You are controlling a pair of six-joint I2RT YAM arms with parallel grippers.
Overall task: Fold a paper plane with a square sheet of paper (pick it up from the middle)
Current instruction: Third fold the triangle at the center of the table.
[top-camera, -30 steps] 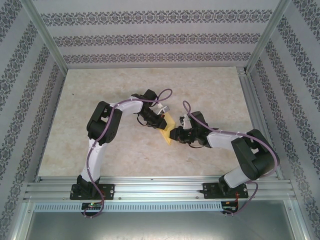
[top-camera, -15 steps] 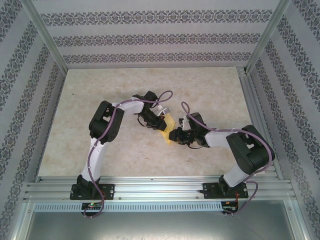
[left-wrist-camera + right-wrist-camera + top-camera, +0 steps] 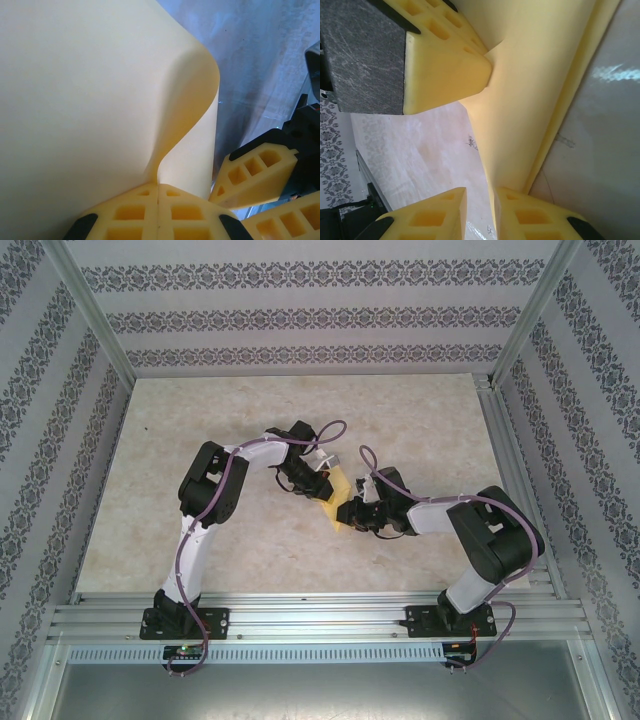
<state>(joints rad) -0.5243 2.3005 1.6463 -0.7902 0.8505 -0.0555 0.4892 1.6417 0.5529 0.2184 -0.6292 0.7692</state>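
The pale-yellow sheet of paper (image 3: 338, 498) hangs just above the table's middle, between the two grippers. My left gripper (image 3: 325, 487) is shut on it. In the left wrist view the jaws (image 3: 159, 186) pinch the paper (image 3: 90, 100), which curls up and over in a soft bend. My right gripper (image 3: 350, 514) stands at the sheet's lower tip. In the right wrist view its jaws (image 3: 479, 202) are apart, and the paper's (image 3: 535, 100) edge runs into the gap along the right finger. The left gripper's fingers (image 3: 445, 60) show at the top.
The beige marbled table (image 3: 420, 420) lies open all round the arms. Aluminium rails run along the right side (image 3: 497, 455) and the near edge (image 3: 320, 612). Patterned walls close in the back and both sides.
The right arm's elbow has swung a little to the left, bringing its gripper closer in on the paper. The left arm shifted slightly, still shut on the sheet.
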